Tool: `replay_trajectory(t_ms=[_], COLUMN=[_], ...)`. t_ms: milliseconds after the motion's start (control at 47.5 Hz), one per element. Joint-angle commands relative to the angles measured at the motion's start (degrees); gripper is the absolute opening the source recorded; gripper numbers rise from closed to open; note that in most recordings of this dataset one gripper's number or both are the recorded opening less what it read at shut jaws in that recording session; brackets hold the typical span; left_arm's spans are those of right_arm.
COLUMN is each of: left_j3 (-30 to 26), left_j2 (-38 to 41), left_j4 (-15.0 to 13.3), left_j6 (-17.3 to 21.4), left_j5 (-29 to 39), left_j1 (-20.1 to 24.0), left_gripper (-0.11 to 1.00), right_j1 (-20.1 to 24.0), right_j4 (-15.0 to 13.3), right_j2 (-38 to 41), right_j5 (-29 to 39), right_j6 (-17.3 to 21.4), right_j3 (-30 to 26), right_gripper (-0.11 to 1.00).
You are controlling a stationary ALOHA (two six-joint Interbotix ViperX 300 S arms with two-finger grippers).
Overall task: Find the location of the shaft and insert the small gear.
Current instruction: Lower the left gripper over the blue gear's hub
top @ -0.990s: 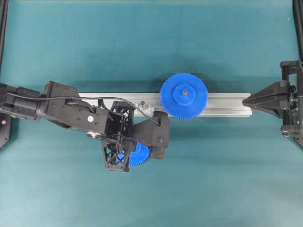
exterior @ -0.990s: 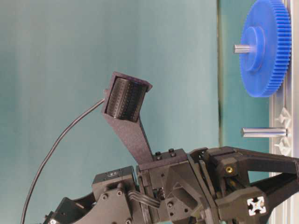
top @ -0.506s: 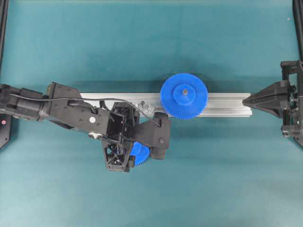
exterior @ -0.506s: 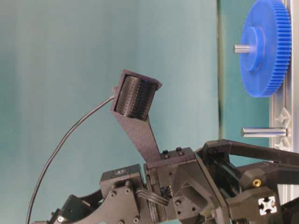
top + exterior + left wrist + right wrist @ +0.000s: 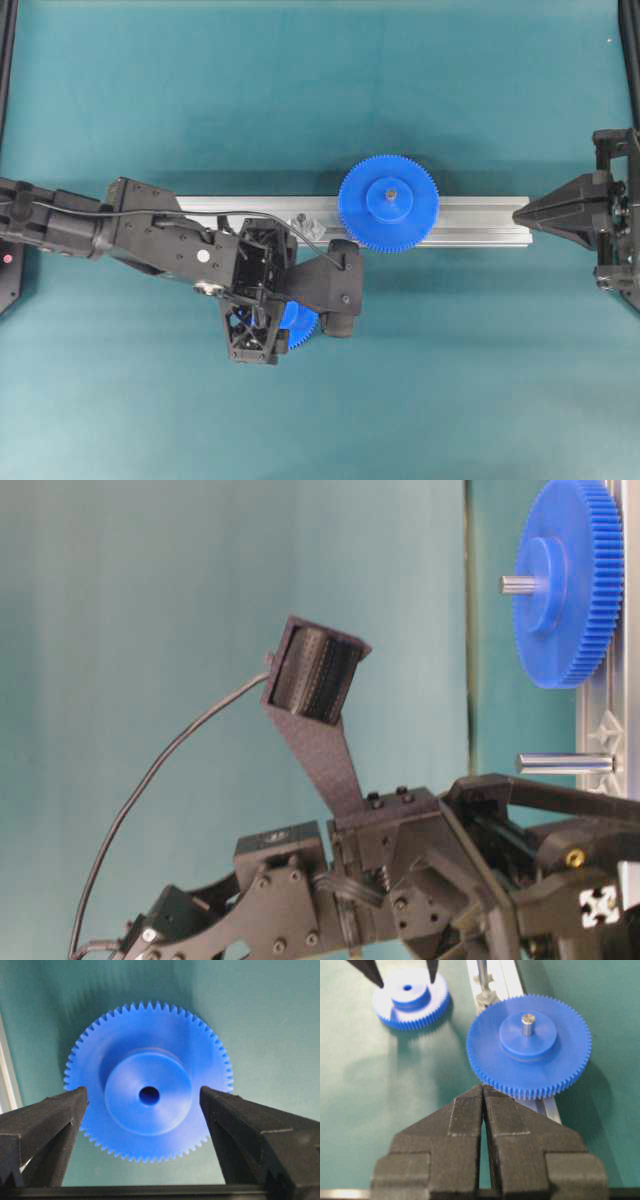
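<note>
Small gear (image 5: 148, 1095) flat, hub up, left tool (image 5: 145, 1102) wide open, apparently untouching, right tool (image 5: 483, 1110) closed empty

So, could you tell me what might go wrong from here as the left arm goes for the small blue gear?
1. The open left gripper straddles the small blue plastic gear with its fingers wide of the raised hub; an off-centre close could push the gear across the teal mat instead of gripping it.
2. The thin silvery upright shaft stands close beside the large blue gear on the ribbed aluminium rail, so the teeth might clash during insertion.
</note>
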Motion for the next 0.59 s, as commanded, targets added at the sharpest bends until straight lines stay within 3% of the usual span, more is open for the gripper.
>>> replay_trajectory(t_ms=[0, 569], left_j3=[-1.4, -1.5], left_j2=[-0.6, 1.1], left_j4=[0.2, 0.2], left_j6=[-0.2, -0.4], left_j5=[-0.2, 0.7], left_j1=[-0.2, -0.2], left_gripper=[0.93, 0.93], right_j1=[-0.1, -0.1], right_j4=[0.0, -0.1], right_j2=[0.4, 0.3], right_j5=[-0.6, -0.8], right_j6=[0.5, 0.6], right_j3=[-0.6, -0.6], right_gripper=[0.02, 0.02])
